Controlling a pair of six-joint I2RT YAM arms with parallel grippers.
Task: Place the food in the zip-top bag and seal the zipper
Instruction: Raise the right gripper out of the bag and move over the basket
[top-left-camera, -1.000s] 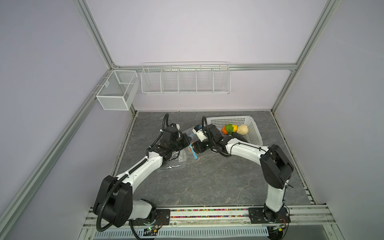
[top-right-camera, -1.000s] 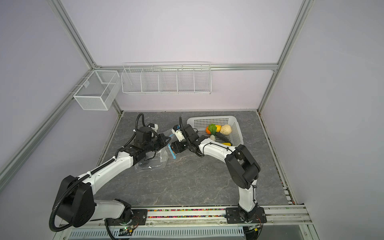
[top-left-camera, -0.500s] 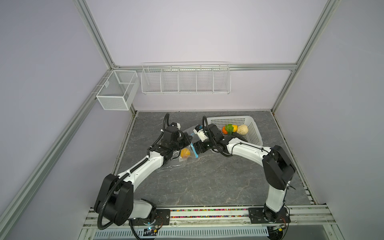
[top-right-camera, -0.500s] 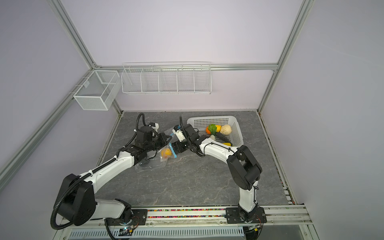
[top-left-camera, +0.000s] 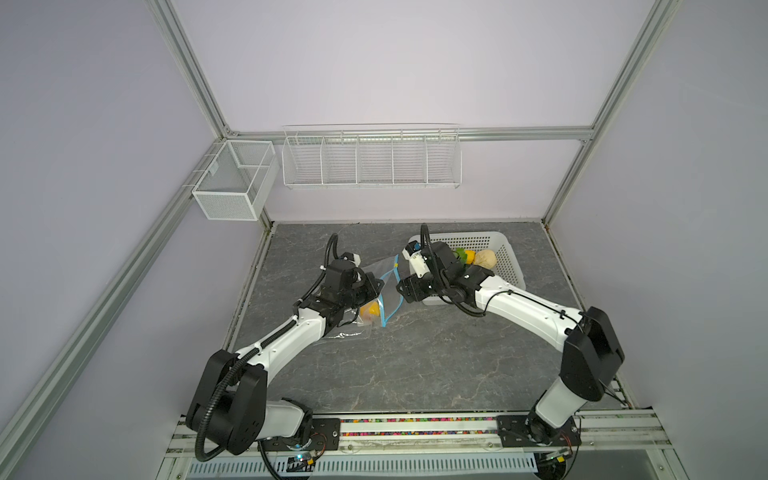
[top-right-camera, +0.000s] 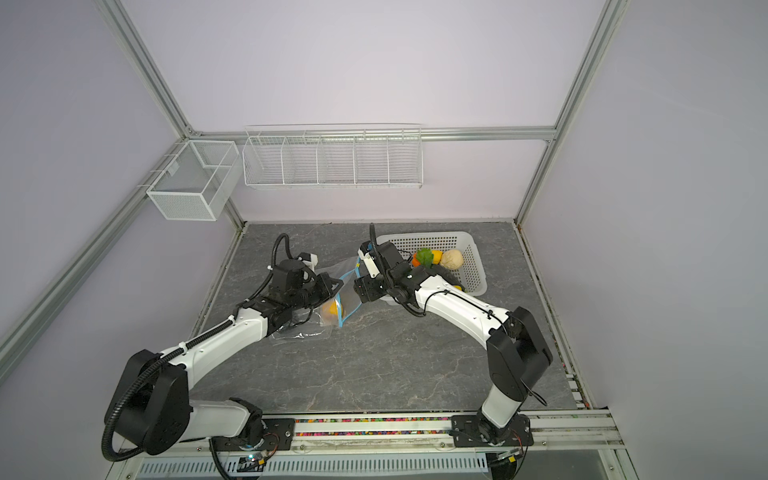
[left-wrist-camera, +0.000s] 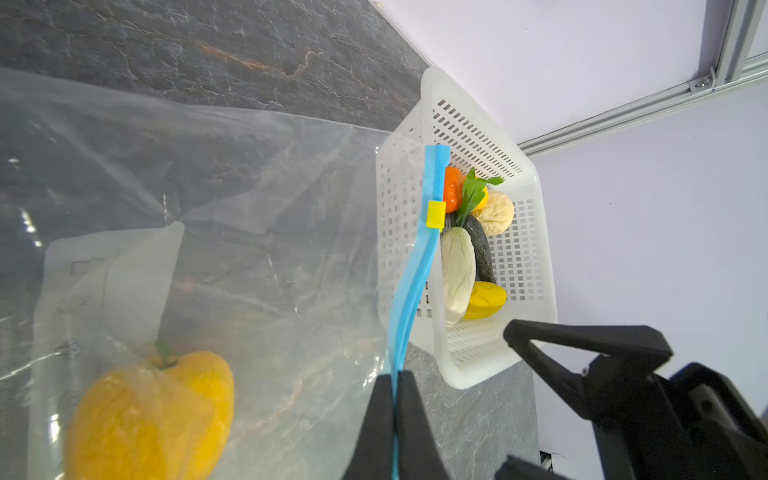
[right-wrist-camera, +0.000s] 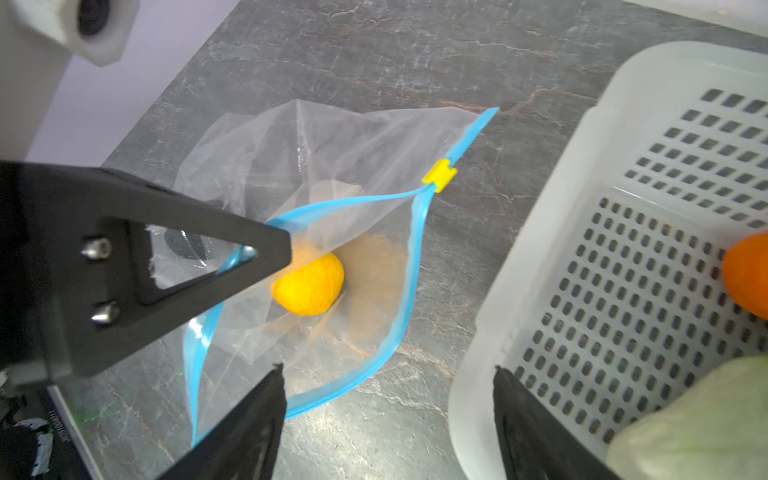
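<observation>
1. The left end effector (left-wrist-camera: 394, 386) stays pinched on the zipper (left-wrist-camera: 415, 266), holding the zip-top bag (right-wrist-camera: 332, 145) open.
2. The yellow fruit (right-wrist-camera: 309, 286) is newly inside the bag (one item delivered).
3. The right end effector (right-wrist-camera: 388, 374) is spread and empty at the bag mouth.
4. The remaining food (left-wrist-camera: 457, 270) waits in the basket (left-wrist-camera: 536, 216) beyond the bag.

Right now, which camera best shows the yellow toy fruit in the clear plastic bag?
Right wrist view: the yellow toy fruit shows unveiled inside the open clear plastic bag. Left wrist view sees it through plastic, cropped; both top views, a small spot.
</observation>
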